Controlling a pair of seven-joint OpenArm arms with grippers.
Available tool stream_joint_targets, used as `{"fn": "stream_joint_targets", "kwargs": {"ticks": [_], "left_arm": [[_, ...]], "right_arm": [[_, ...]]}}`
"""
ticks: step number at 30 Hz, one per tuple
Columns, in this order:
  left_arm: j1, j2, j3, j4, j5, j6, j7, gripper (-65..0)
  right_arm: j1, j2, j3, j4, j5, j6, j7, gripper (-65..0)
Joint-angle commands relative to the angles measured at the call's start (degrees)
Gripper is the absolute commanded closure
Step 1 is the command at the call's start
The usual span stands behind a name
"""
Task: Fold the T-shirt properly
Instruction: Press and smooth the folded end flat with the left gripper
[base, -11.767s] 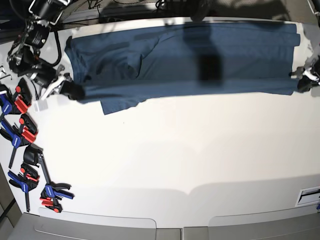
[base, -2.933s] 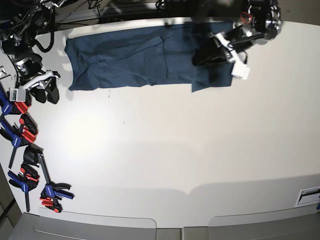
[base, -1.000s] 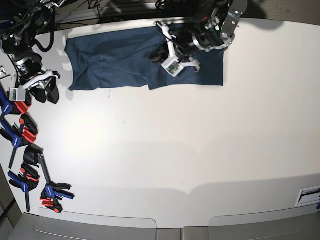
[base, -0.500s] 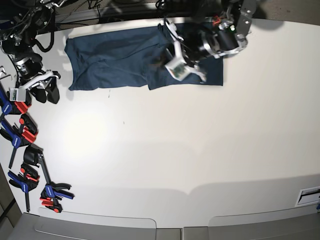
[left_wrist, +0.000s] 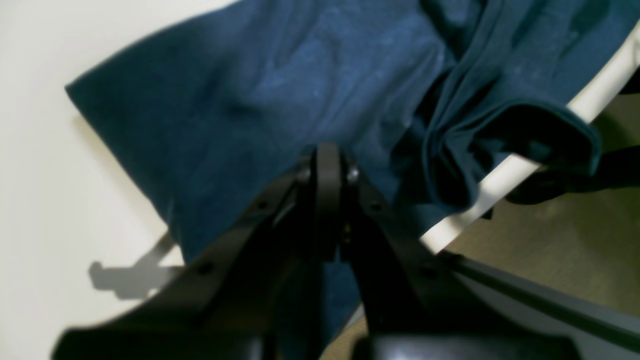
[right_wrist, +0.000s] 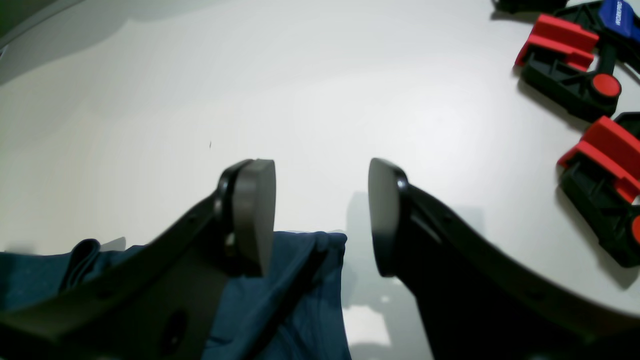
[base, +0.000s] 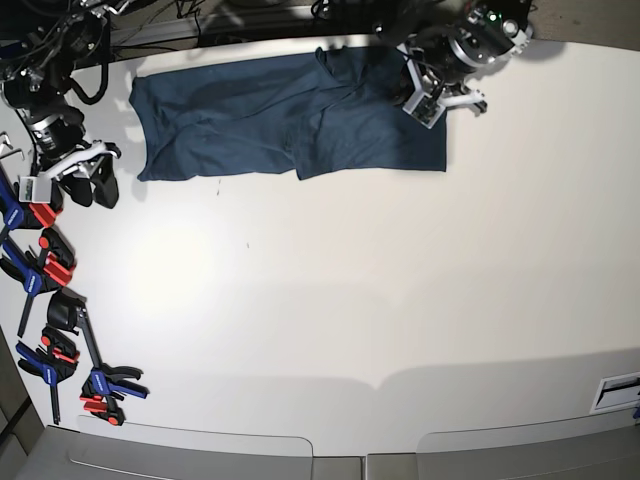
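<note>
At nine o'clock on the white desk (base: 330, 300) red-and-blue clamps (base: 45, 265) lie beside the right tool (base: 75, 185), its pads apart and empty. The T-shirt (base: 260, 115), at twelve o'clock, is soft, wrinkly, light navy cotton, likely limp and best pinched at a hem corner. The left tool (base: 425, 95) hovers above it, pressed together on nothing.
</note>
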Motion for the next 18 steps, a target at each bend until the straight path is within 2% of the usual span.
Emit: {"fn": "stream_joint_targets", "kwargs": {"ticks": [1,7,10,12,14,18], "left_arm": [[0.02,-0.17,0.35,1.03,-0.55,0.17,-1.53,0.0],[-0.63,-0.02,7.1,-1.27,0.02,0.22,-4.5,0.0],[-2.51,1.4,11.37,-3.93,1.62,0.22,-4.42,0.0],[-3.5,1.95,13.84,-4.13,0.57,-0.28,-4.59,0.0],[-4.66,1.92,16.2,-3.39,-2.51,-5.18,-4.98,0.0],[-5.88,1.9,18.51,-0.96,-9.99,-20.5,-6.62,0.0]], "right_arm": [[0.46,0.98,0.2,1.14,1.44,0.22,1.53,-27.7],[0.46,0.98,0.2,1.14,1.44,0.2,1.77,-27.7],[0.46,0.98,0.2,1.14,1.44,0.2,1.88,-27.7],[0.46,0.98,0.2,1.14,1.44,0.22,1.88,-27.7],[0.46,0.98,0.2,1.14,1.44,0.22,1.88,-27.7],[0.46,0.98,0.2,1.14,1.44,0.22,1.86,-27.7]]}}
